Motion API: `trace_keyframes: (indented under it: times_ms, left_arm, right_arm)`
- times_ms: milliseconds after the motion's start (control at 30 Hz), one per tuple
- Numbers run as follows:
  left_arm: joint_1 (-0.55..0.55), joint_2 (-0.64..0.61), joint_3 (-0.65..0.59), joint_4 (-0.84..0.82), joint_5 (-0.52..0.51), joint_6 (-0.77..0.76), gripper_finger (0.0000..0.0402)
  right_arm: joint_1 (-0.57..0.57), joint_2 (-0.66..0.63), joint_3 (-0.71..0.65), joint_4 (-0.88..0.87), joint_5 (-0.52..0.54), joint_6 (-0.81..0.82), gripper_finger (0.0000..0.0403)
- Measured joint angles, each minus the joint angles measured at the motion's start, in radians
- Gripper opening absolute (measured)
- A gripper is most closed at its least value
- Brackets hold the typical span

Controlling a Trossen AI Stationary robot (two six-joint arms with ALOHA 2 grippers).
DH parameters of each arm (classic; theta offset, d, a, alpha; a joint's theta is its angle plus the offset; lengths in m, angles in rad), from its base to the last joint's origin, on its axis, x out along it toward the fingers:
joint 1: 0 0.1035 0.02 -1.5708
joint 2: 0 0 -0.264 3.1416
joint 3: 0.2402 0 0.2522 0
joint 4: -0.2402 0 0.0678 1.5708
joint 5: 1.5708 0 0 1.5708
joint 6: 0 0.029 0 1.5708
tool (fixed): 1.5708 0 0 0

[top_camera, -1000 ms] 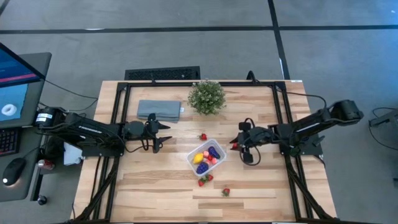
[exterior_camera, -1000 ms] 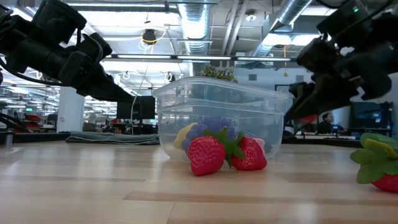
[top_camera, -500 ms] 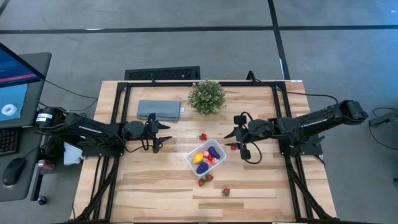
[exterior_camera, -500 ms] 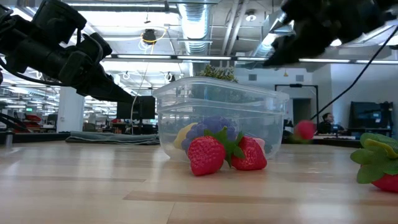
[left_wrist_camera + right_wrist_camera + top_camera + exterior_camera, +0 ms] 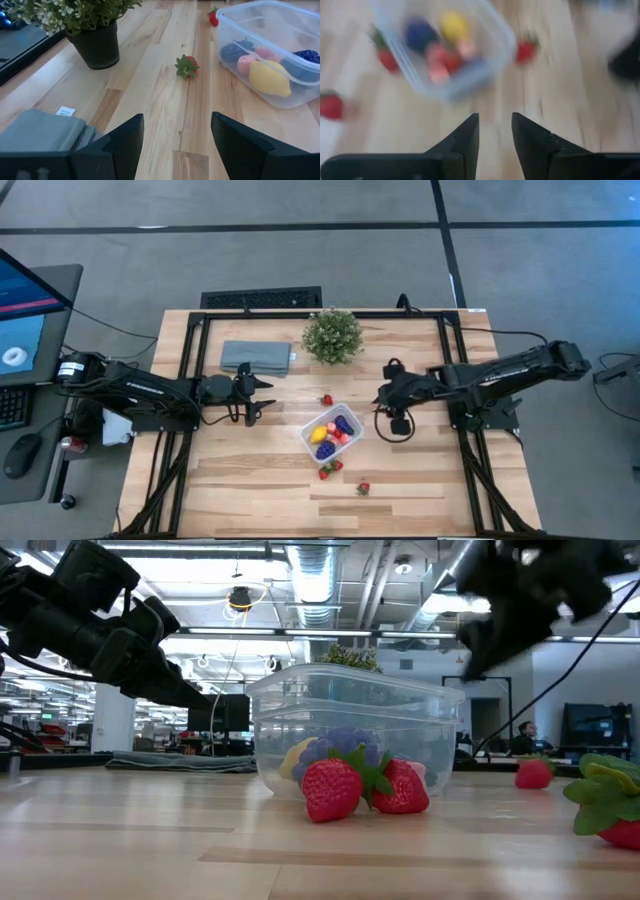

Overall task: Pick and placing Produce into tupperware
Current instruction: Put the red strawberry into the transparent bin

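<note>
The clear tupperware (image 5: pixel 347 413) stands mid-table and holds a yellow piece (image 5: pixel 269 77), purple pieces (image 5: pixel 344 424) and small pink-red ones (image 5: pixel 246 64). Loose strawberries lie around it: one on its far side (image 5: pixel 326 399), two against its near wall (image 5: pixel 333 788), one near the front edge (image 5: pixel 362 488), and one to its right (image 5: pixel 533 773). My right gripper (image 5: pixel 495 120) hangs above the table right of the box (image 5: pixel 381 401), fingers drawn close together with nothing between them. To the left of the box my left gripper (image 5: pixel 177 120) waits open and empty (image 5: pixel 265 395).
A potted green plant (image 5: pixel 332 335) stands at the back middle and a folded grey-blue cloth (image 5: pixel 255 357) lies back left. Black frame rails (image 5: pixel 190 380) run along the table's sides. Bare wood lies along the near edge.
My right gripper has risen and tipped further down. The strawberry it held has dropped out of its fingers, fallen to the table and rolled a little toward the right edge, where it now lies still.
</note>
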Motion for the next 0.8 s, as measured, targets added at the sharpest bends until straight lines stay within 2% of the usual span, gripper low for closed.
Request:
trace_keyframes:
  times_ms: [100,500,667,800]
  left_arm:
    - [0.000,0.000,0.000,0.000,0.000,0.000,0.0224]
    - [0.000,0.000,0.000,-0.004,0.000,-0.006,0.0224]
    - [0.000,0.000,0.000,-0.004,0.000,-0.006,0.0224]
    - [0.000,0.000,0.000,-0.004,0.000,-0.006,0.0224]
  right_arm:
    - [-0.019,0.001,-0.036,-0.075,0.043,0.076,0.0156]
    - [-0.059,-0.006,-0.208,-0.034,0.022,0.172,0.0218]
    - [-0.069,-0.006,-0.223,-0.014,-0.022,0.181,0.0253]
    - [-0.070,-0.006,-0.224,-0.017,-0.022,0.179,0.0262]
